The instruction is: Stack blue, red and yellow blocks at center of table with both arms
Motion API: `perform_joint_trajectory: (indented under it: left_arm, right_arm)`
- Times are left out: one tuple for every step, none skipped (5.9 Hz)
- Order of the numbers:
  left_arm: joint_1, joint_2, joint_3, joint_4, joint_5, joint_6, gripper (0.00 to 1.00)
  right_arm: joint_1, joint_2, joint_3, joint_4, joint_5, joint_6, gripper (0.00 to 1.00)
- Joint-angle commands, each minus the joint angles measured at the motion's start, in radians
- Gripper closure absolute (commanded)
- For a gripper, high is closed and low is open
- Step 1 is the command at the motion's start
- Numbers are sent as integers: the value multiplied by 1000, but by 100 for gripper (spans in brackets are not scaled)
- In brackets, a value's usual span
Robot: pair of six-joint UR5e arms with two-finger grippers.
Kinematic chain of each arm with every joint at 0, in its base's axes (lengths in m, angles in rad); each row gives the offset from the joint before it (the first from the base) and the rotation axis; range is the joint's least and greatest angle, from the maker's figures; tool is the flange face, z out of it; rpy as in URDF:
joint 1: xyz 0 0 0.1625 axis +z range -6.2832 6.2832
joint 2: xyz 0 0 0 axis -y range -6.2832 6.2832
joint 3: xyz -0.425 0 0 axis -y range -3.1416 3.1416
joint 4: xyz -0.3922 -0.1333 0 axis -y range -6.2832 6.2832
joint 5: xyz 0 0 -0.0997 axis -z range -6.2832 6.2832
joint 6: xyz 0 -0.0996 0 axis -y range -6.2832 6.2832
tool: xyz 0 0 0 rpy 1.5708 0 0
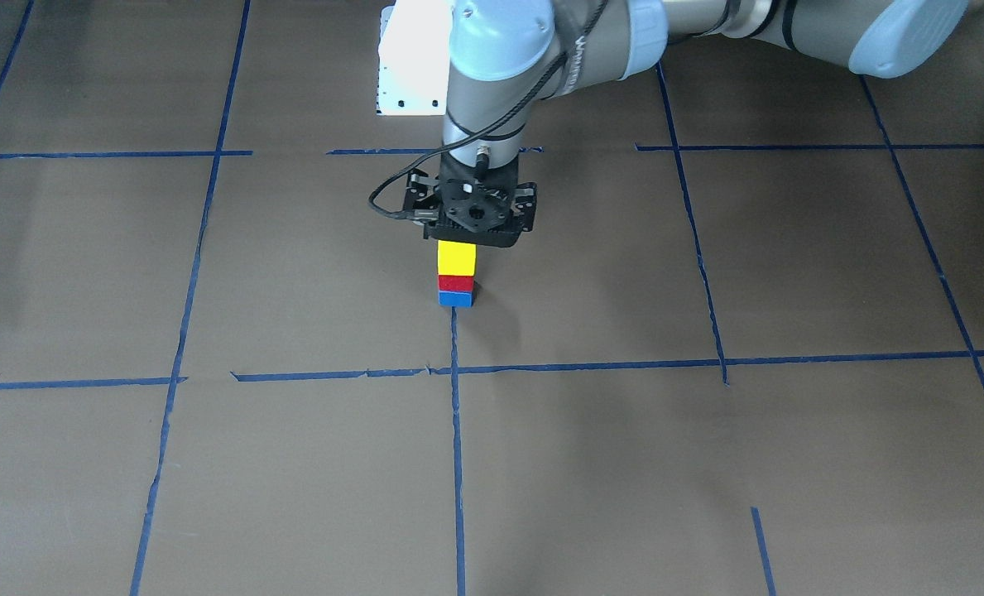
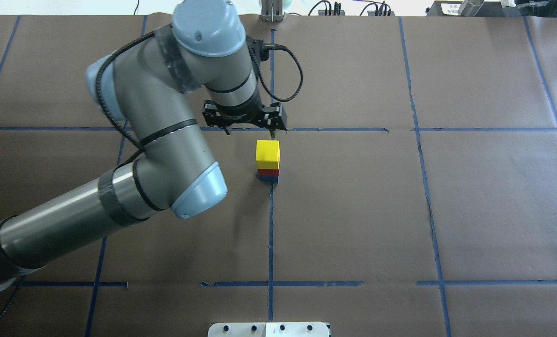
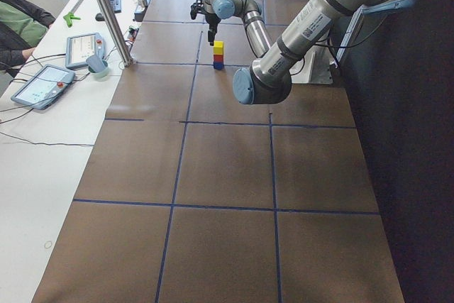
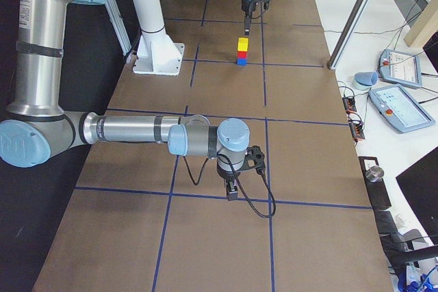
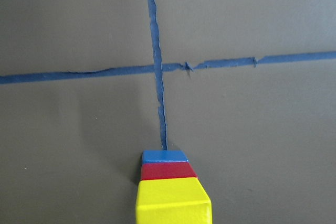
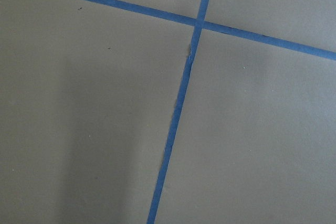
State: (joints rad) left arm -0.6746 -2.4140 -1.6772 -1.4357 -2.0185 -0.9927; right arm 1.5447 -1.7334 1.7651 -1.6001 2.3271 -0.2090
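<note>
Colour bands of the stack, top down: yellow block [image 1: 456,257], red block [image 1: 456,283], blue block [image 1: 456,299]. The counter [image 1: 707,463] is plain matte brown, ruled into a grid by blue tape lines [image 1: 457,455]. The left arm [image 1: 492,108], at 12 o'clock of the stack, is grey with pale blue caps and a black cable [image 1: 380,203].

brown table [image 2: 493,210] | blue tape grid [image 2: 271,234] | teach pendants [image 4: 399,107] on white side bench [image 4: 404,148] | metal pole [image 3: 109,15]
</note>
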Motion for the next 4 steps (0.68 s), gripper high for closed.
perform_joint_trajectory:
  left_arm:
    - [-93, 263, -183, -5, -5, 261, 0]
    - [-184, 435, -258, -6, -85, 355, 0]
    - [-338, 558, -275, -14, -200, 412, 0]
    - [-464, 676, -269, -15, -271, 630, 0]
  right_arm:
    - [0, 0, 1, 0, 0, 0, 0]
    - [0, 0, -1, -1, 0, 11, 1]
    - [0, 2, -1, -1, 0, 46, 1]
    - [-2, 8, -1, 0, 0, 63, 1]
